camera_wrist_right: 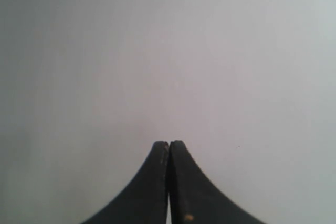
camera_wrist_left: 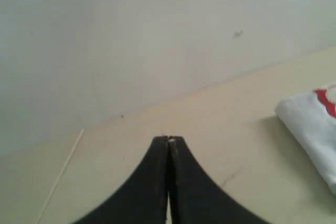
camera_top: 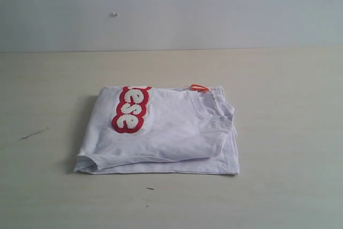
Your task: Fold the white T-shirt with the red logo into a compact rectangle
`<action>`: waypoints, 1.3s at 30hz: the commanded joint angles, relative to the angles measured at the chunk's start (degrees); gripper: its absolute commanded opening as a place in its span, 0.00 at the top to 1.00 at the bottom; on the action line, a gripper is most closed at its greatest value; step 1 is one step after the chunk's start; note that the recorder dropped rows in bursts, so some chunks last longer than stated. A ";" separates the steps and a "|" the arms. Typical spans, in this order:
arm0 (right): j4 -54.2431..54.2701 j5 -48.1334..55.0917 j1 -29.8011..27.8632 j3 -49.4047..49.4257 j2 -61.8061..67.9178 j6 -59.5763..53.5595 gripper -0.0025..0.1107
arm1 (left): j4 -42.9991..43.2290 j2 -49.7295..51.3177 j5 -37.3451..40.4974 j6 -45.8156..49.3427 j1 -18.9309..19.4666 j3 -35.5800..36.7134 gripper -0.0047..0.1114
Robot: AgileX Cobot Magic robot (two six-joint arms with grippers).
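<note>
White T-shirt [camera_top: 171, 138]: folded into a rough rectangle, lying flat at the centre of the exterior frame; stacked layers show along its lower edge.
Red logo [camera_top: 131, 109]: on the top layer, upper left of the bundle, running top to bottom; the letters "ese" are readable and the rest goes over the far fold.
Collar [camera_top: 211, 108]: ribbed crew neck at the bundle's upper right.
Neck tag [camera_top: 199, 87]: orange, at the far edge just above the collar.
Left gripper [camera_wrist_left: 168, 139]: jaws pressed together, holding nothing, over bare surface; a corner of the shirt [camera_wrist_left: 310, 124] lies well apart.
Right gripper [camera_wrist_right: 169, 142]: jaws together, nothing between them, against plain grey.
Surface [camera_top: 289, 132]: pale wood grain, dark scratch at the left.
</note>
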 commanded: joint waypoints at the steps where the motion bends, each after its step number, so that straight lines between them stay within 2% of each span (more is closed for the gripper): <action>1: 0.15 0.00 0.02 -0.17 0.01 0.03 0.98 | 0.01 -0.22 -0.01 -0.25 0.19 7.02 0.96; 4: 0.15 0.00 0.02 -0.17 0.01 0.03 0.98 | 0.01 -0.22 -0.01 -0.25 0.19 11.01 0.96; 31: 0.84 -1.05 0.02 -0.17 0.01 0.03 0.98 | 0.25 -0.22 -0.59 -0.77 0.19 11.01 0.96; 39: 0.84 -1.05 0.02 -0.17 0.01 0.03 0.98 | 0.25 -0.22 -1.79 -23.49 0.19 11.01 0.96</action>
